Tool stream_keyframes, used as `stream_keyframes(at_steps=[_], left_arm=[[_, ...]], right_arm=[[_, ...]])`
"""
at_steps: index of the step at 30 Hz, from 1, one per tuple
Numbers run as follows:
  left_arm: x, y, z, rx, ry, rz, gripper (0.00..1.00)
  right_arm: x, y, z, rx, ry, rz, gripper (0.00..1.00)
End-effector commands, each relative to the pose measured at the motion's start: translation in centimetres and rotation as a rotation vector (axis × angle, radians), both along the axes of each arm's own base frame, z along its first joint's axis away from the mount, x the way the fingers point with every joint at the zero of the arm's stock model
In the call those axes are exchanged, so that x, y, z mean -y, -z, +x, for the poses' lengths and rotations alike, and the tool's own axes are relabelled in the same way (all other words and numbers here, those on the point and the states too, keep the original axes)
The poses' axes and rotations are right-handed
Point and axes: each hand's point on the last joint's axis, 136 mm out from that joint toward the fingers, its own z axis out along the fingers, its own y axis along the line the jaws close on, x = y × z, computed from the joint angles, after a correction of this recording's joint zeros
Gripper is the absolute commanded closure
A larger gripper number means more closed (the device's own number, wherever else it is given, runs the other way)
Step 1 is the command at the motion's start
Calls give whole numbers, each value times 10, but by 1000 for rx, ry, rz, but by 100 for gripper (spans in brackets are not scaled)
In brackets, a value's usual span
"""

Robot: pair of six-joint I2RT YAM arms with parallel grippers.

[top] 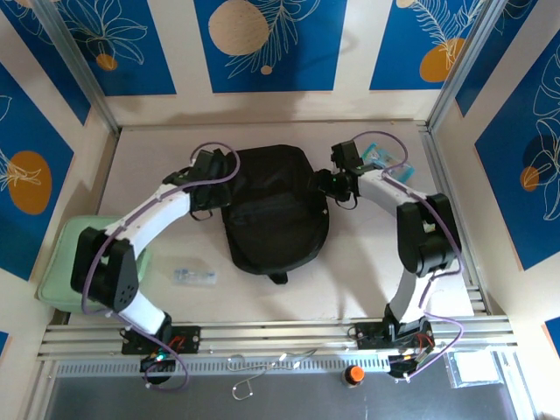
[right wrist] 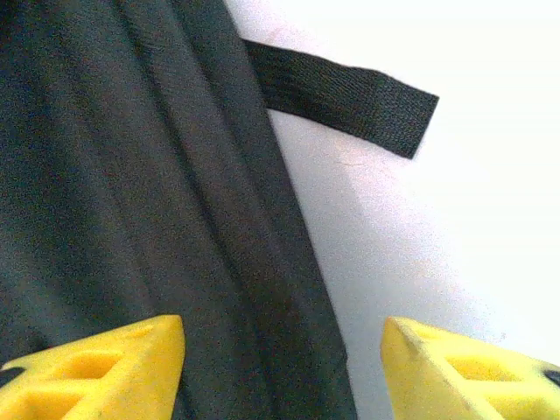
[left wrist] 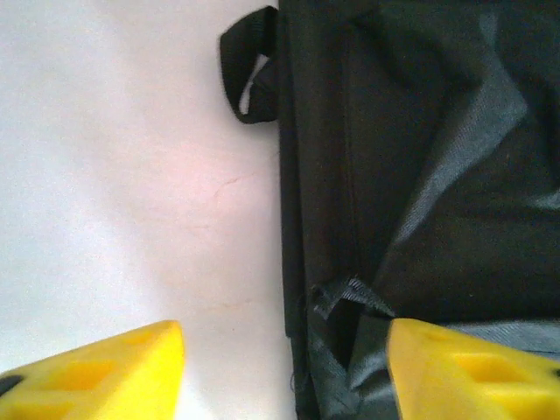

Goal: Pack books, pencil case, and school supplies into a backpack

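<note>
The black backpack (top: pixel 273 214) lies flat in the middle of the table. My left gripper (top: pixel 213 197) is at its left edge, open; in the left wrist view the gripper (left wrist: pixel 284 376) straddles the edge of the backpack (left wrist: pixel 420 157), one finger over bare table, the other over fabric. My right gripper (top: pixel 338 187) is at the bag's right edge, open as well; the right wrist view has this gripper (right wrist: pixel 283 367) straddling the backpack (right wrist: pixel 131 175) edge with nothing held. The mint green bin lies far left. The books are out of view.
A small clear packet (top: pixel 194 276) lies on the table to the left of the bag. A teal packet (top: pixel 387 164) sits at the back right behind the right arm. A loose strap (right wrist: pixel 350 92) and a carry loop (left wrist: pixel 249 70) stick out from the bag.
</note>
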Motion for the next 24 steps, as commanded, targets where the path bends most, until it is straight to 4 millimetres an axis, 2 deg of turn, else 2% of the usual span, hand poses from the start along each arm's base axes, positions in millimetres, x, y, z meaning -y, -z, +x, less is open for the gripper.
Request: stream_keyframes(at_steps=[1,6,7,9,16,21,24], left_arm=[[-25,-1,-23,-13,-83,8,24],[-52,13,-56,-29,-158,24,8],[-54,16,-63,-38,-168,16,3],[-57,23,-72,-50,-179,-6,0],[-62,45,-96,-137,-206,-64,0],[-80,64,-121,-219,-344,-25,0],[-89,73,-142,-276,-482,-25,0]], right_arm=[[-13,-14,-33,-4,-42,1,30],[-44,7,-79,-100,-109,26,28],[-48,14,-85,-126,-115,36,28],[-54,24,-91,-154,-125,38,28],[-47,55,-78,-199,-85,-30,28],[-15,80,-68,-238,-3,-129,28],[-2,83,-64,-244,19,-146,28]])
